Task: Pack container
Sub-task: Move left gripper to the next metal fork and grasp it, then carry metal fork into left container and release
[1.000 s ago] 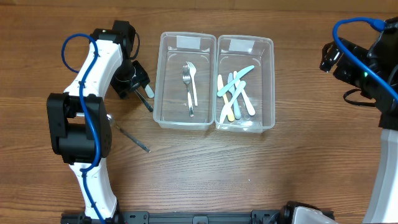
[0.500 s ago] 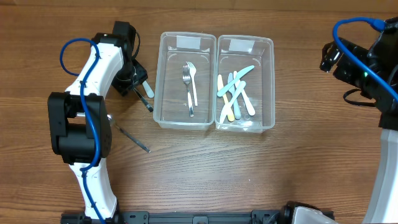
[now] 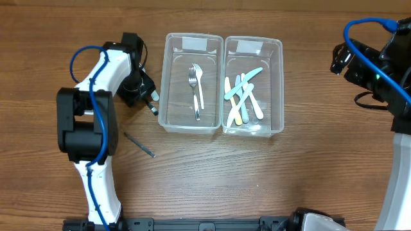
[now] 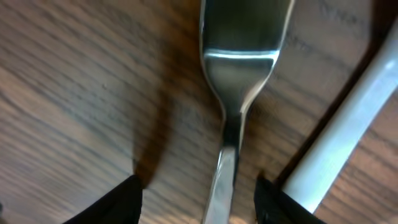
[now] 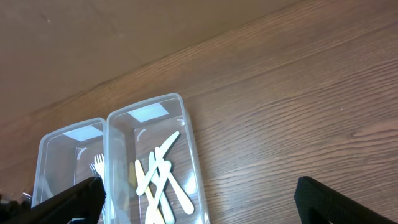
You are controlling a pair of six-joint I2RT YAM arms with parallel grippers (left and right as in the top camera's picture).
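Note:
Two clear plastic containers stand side by side. The left container (image 3: 168, 82) (image 5: 45, 146) holds forks (image 3: 195, 83); the right container (image 3: 280, 83) (image 5: 189, 149) holds several pastel plastic utensils (image 3: 243, 96). My left gripper (image 3: 145, 95) (image 4: 198, 186) is low over the table just left of the left container. It is open, its black fingers either side of the handle of a metal utensil (image 4: 239, 62) lying on the wood. A white plastic utensil (image 4: 348, 137) lies just to the right. My right gripper (image 5: 200, 186) is open and empty, raised at the far right (image 3: 369, 67).
Another thin metal utensil (image 3: 139, 144) lies on the wood below the left gripper, beside the left arm's base (image 3: 83, 128). The blue cable (image 3: 83, 54) loops over the left arm.
The left gripper has moved down toward the table. The right arm and the containers' contents are unchanged.

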